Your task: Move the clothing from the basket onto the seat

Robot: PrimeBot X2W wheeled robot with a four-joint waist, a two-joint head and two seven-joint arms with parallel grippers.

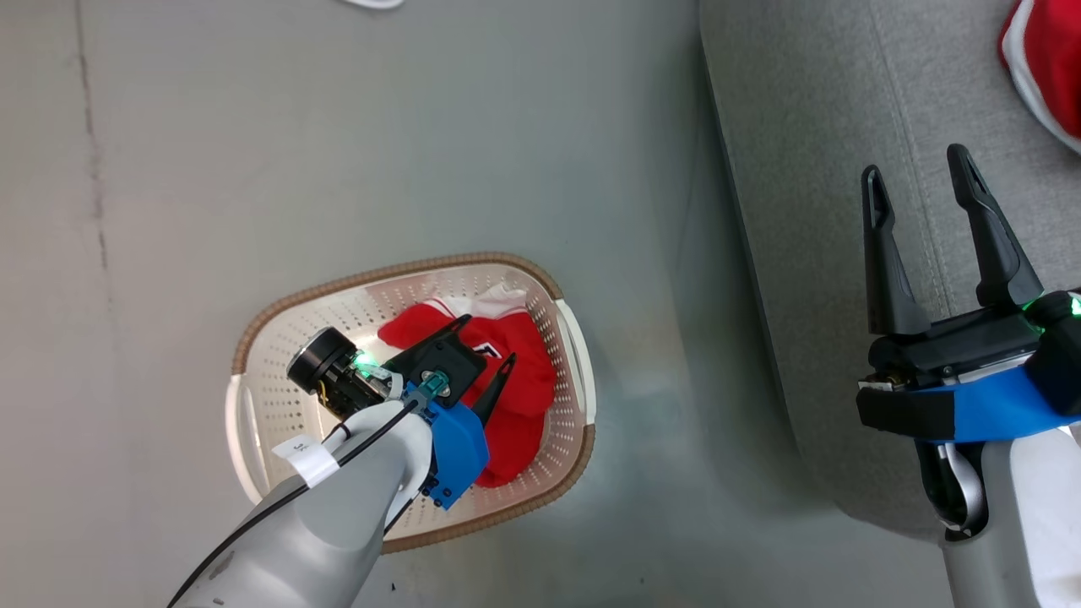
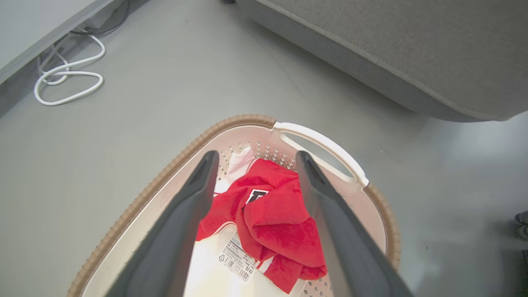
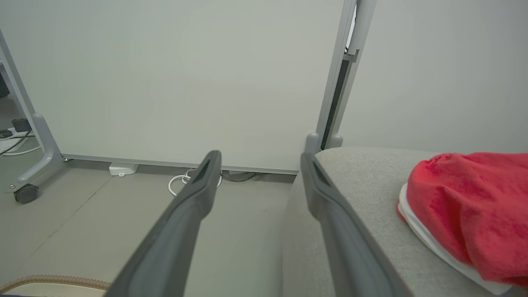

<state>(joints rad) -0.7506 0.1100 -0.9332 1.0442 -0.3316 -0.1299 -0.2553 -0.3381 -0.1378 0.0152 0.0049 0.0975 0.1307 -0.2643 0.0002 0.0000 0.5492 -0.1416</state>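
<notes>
Garment (image 1: pixel 524 397) in basket (image 1: pixel 372 274): crumpled red terry, white trim, letter patch (image 2: pixel 256 194) up; heap lies just below and ahead of left end effector (image 1: pixel 488 339), long axis across basket's width, at end nearer seat (image 1: pixel 844 253); jaws spread wide, empty, apparently not touching; left arm nearer; right end effector (image 1: pixel 916 165) also spread, empty, above grey woven seat, where second red garment (image 1: pixel 1051 67) rests; basket perforated cream plastic, brown braided rim.

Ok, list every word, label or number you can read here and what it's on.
Nothing can be read outright.
Sticker on the basket base: barcode, recycling triangle and print too small to read.
Patch on the red garment: partly folded, letter unclear.
White tag on the left arm's cable: marks too blurred.
</notes>
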